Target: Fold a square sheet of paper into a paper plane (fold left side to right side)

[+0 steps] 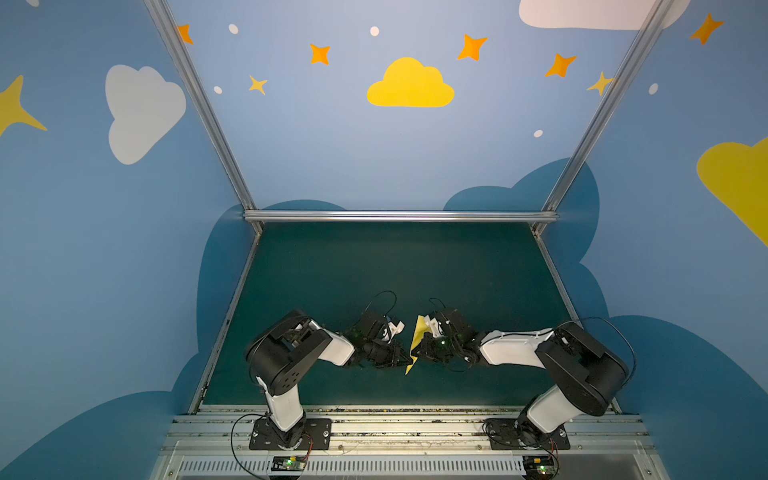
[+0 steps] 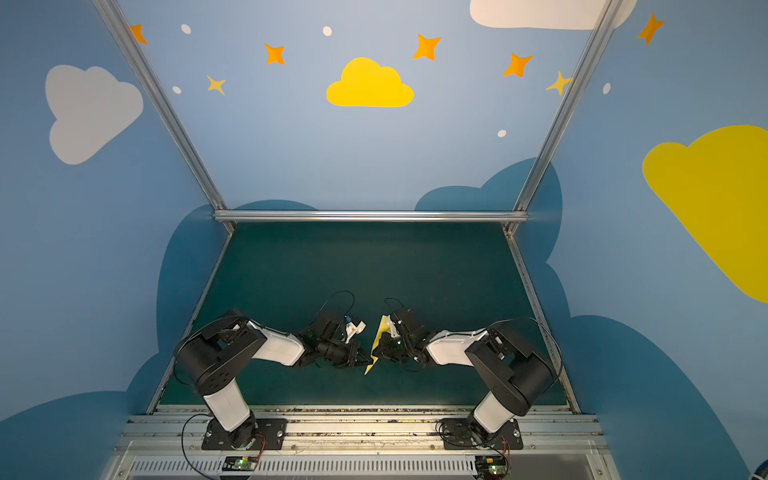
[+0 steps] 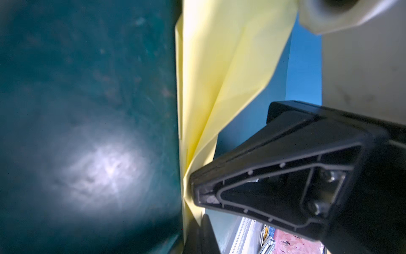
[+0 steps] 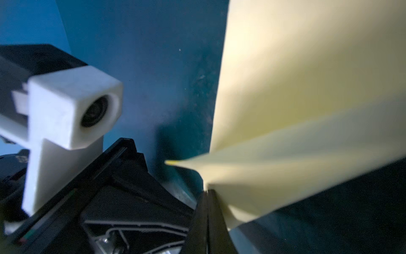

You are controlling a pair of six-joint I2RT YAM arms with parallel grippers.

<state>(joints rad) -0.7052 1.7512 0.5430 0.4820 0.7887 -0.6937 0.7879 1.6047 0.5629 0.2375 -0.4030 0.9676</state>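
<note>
- Nearest us, the left arm (image 1: 286, 357) and the right arm (image 1: 582, 365) bend inward.
- Below them lies the dark green mat (image 1: 374, 266).
- The paper plane (image 1: 420, 337) stands on edge mid-mat, between both grippers.
- The right gripper (image 4: 207, 193) is clamped on its folded layers.
- The left gripper (image 3: 197, 211) straddles an edge; we cannot tell whether it grips.

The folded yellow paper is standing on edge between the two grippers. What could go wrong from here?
1. The right gripper is shut on only a narrow bit of the paper plane, so the upright layers could sag or splay open.
2. The left gripper brackets the thin pointed end. A sideways pull there may crumple or tear it.
3. Both grippers sit very close, so a small move might make them collide.
</note>
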